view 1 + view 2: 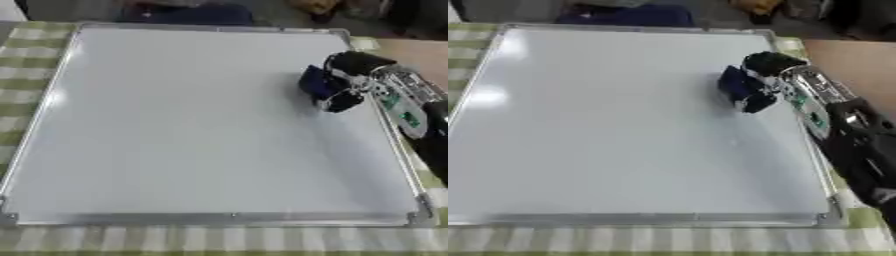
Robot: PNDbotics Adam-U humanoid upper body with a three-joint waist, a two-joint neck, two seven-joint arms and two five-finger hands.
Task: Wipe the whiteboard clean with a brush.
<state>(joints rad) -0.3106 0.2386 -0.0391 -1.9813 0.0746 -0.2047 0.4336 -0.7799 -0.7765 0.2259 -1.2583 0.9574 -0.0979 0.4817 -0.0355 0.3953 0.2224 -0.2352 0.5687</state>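
A large whiteboard (175, 125) with a silver frame lies flat on the table and fills most of both views; its surface shows no marks. My right hand (346, 80) comes in from the right edge and sits over the board's upper right part. Its fingers are curled round a dark blue brush (317, 84), which rests against the board surface. The left hand shows in neither view.
A green and white checked cloth (219, 242) covers the table around the board. A brown surface (859, 60) lies beyond the board's right edge. Dark and blue objects (632, 14) sit past the far edge.
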